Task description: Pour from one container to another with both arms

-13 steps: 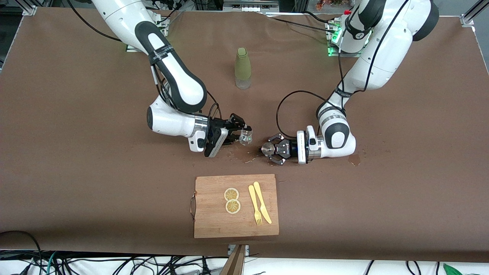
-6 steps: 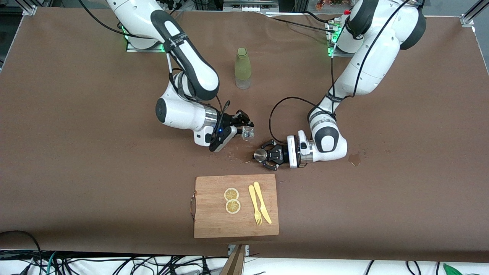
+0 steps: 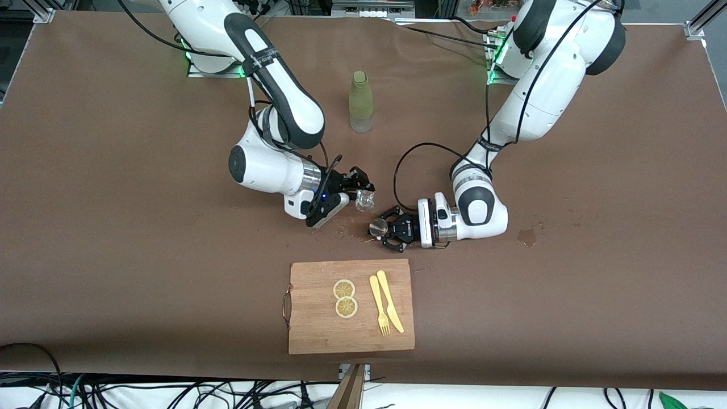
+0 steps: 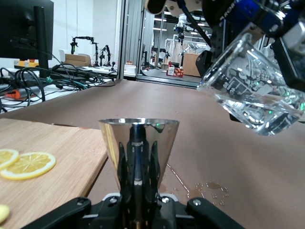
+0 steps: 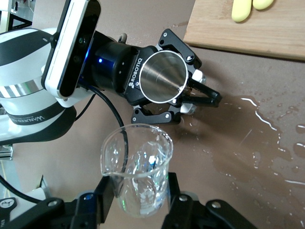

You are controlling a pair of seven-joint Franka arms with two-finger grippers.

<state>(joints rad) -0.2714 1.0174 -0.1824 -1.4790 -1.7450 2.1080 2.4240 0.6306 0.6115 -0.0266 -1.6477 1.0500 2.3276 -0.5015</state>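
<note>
A brown counter [image 3: 113, 227] fills the front view, with cables hanging along its near edge and a workshop of racks and monitors visible past it in the left wrist view. A wooden board [image 3: 318, 335] lies near the front camera, carrying two lemon slices [image 3: 345, 298] and a yellow fork [image 3: 377, 312] and knife [image 3: 391, 309] side by side. A bottle [image 3: 361, 102] in an olive-green sleeve stands upright between the two arm bases.

Both arms reach low over the middle of the counter, between the bottle and the board. The right gripper [image 3: 359, 192] has its jaws closed on the glass [image 3: 365, 199], which is tilted, its rim leaning toward the jigger; clear liquid sits in it. In the right wrist view the glass [image 5: 137, 169] shows a small pouring lip on its rim. The left gripper [image 3: 381, 229] has its jaws closed on the waist of the jigger [image 3: 377, 227], which stands upright with its open cup upward, as the left wrist view shows [image 4: 139, 148]. The glass hangs just beside and above the jigger, not touching it.

Wet patches [image 3: 349, 230] spot the counter under and beside the two grippers, and another stain [image 3: 527, 237] lies toward the left arm's end.
</note>
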